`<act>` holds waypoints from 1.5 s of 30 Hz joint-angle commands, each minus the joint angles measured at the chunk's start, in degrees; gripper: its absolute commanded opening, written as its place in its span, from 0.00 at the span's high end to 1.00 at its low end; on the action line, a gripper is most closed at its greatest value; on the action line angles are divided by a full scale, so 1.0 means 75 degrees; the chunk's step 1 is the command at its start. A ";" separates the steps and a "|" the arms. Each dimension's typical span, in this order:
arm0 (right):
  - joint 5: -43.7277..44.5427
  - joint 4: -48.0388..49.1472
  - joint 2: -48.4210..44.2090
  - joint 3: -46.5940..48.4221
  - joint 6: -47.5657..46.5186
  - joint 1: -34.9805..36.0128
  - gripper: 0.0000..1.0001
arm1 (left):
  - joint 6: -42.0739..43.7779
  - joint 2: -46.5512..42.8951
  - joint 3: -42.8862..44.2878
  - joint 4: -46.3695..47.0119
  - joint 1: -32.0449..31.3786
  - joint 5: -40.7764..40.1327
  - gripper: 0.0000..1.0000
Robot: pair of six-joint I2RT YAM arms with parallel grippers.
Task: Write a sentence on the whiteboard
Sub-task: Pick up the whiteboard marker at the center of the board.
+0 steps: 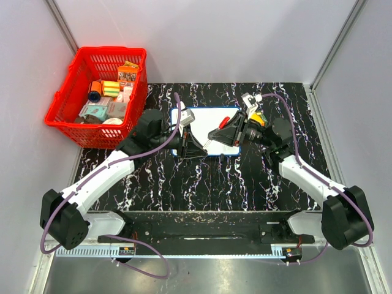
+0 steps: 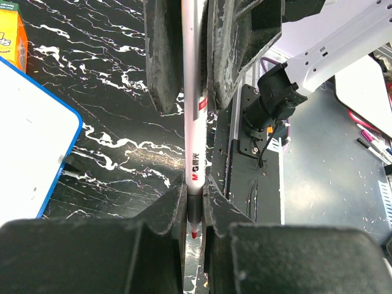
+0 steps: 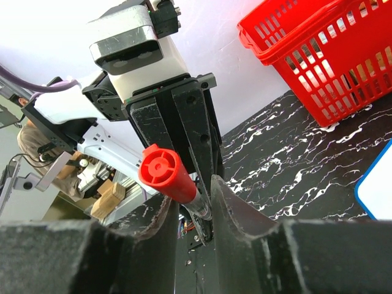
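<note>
**Marker held between two hands at the whiteboard's near edge**

The flat white whiteboard with a thin blue frame (image 1: 205, 119) lies in the middle of the black, white-veined tabletop (image 1: 184, 184). Both hands meet over its near edge, fingertips pointing at each other. The left hand (image 2: 195, 184) is clamped on a white-barrelled marker (image 2: 195, 122), which runs lengthwise between its fingers, bare red nib back toward the wrist. Seen from that wrist, the whiteboard (image 2: 24, 141) lies off to the left of the hand, and it is the tabletop, not the board, that lies behind the marker.

The far part of the barrel passes between the fingers of the right hand (image 3: 196, 190), and the marker's red end (image 3: 162, 171) sticks out toward that wrist. Those fingers sit close on either side of the barrel; whether they press on it I cannot tell. From there a corner of the whiteboard (image 3: 380, 190) shows low on the right.

A small orange box (image 2: 9, 37) sits just beside the board's edge. A red plastic basket (image 1: 113, 49) of small goods stands well apart at the far left.
</note>
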 commanded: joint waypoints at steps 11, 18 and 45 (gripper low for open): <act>0.0096 -0.0424 -0.0219 0.0247 -0.0469 0.0066 1.00 | 0.0165 0.0005 0.0376 0.0399 -0.0049 0.0053 1.00; -0.0103 -0.0976 -0.0384 0.0340 -0.0892 0.0066 0.73 | 0.0364 0.0133 0.0493 0.0107 -0.0026 0.0146 1.00; 0.3609 -0.4773 -0.2210 0.0318 -0.3505 0.0066 1.00 | -0.0279 -0.0721 -0.0559 0.0866 0.0548 -0.2605 0.01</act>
